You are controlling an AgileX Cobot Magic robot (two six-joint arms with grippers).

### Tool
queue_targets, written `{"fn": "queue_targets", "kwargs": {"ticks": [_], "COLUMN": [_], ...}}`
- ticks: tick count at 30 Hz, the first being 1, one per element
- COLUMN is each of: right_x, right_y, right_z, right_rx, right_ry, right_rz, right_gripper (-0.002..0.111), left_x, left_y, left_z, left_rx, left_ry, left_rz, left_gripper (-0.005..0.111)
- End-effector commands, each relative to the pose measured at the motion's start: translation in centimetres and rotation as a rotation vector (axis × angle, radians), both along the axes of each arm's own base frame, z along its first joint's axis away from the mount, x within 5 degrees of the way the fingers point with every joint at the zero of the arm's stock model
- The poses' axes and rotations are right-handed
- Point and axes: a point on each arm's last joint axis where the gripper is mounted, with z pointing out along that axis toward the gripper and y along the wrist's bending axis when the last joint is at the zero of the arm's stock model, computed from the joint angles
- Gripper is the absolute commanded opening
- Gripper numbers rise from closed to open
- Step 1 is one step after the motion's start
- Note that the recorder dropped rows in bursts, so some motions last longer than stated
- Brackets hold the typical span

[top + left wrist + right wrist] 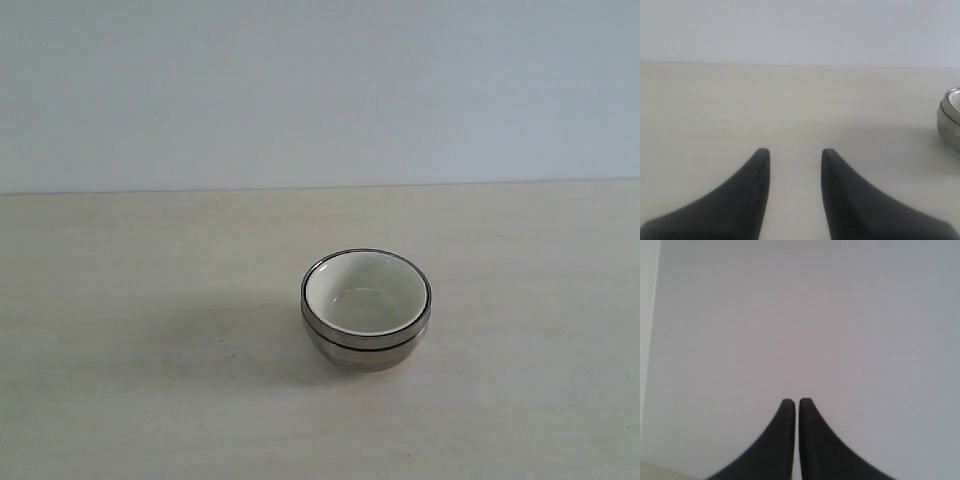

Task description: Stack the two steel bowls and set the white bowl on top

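Note:
The two steel bowls [365, 345] sit nested one inside the other on the table, right of centre in the exterior view. Inside the top one rests the white bowl [365, 294], its cream inside showing; its floral mark is hidden. An edge of the steel stack [950, 120] shows in the left wrist view, well off to one side of my left gripper [792, 152], which is open and holds nothing, low over the table. My right gripper [796, 402] is shut on nothing and faces the pale wall. Neither gripper appears in the exterior view.
The light wooden table [150, 380] runs back to a pale wall [320, 90]. A strip of table edge [655, 469] shows in the corner of the right wrist view.

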Motion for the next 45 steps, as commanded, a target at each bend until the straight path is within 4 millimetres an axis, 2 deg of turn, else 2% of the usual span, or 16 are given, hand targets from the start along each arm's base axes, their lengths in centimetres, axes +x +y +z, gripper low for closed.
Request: {"fn": "queue_targets", "kwargs": {"ticks": [1, 6, 11, 16, 25, 32, 41, 45], "right_x": [0.1, -0.3, -0.5, 0.8, 4.9, 7.5, 9.1, 9.2], "right_y": [-0.1, 0.4, 1.0, 1.3, 1.9, 2.4, 2.7, 2.6], "right_z": [-0.2, -0.1, -0.1, -1.2, -6.5, -11.8, -17.6, -18.3], "right_rx": [0.032, 0.059, 0.109, 0.145, 0.259, 0.267, 0.262, 0.260], "right_ry": [0.024, 0.020, 0.017, 0.041, 0.170, 0.265, 0.363, 0.414], "right_rz": [-0.125, -0.333, -0.399, -0.385, -0.300, -0.277, -0.267, -0.279], "right_gripper": [0.000, 0.000, 0.000, 0.000, 0.000, 0.000, 0.000, 0.000], "left_x": [0.0, 0.0, 0.0, 0.0, 0.0, 0.0, 0.0, 0.0], "left_y": [0.0, 0.0, 0.0, 0.0, 0.0, 0.0, 0.0, 0.0], "left_z": [-0.1, -0.1, -0.1, -0.1, -0.1, -0.1, -0.1, -0.1], "left_rx": [0.002, 0.002, 0.002, 0.002, 0.002, 0.002, 0.002, 0.002], "left_ry": [0.001, 0.001, 0.001, 0.001, 0.001, 0.001, 0.001, 0.001], "left_rz": [0.002, 0.002, 0.002, 0.002, 0.002, 0.002, 0.002, 0.002], "left_gripper": [0.032, 0.032, 0.032, 0.032, 0.032, 0.032, 0.032, 0.032]}}
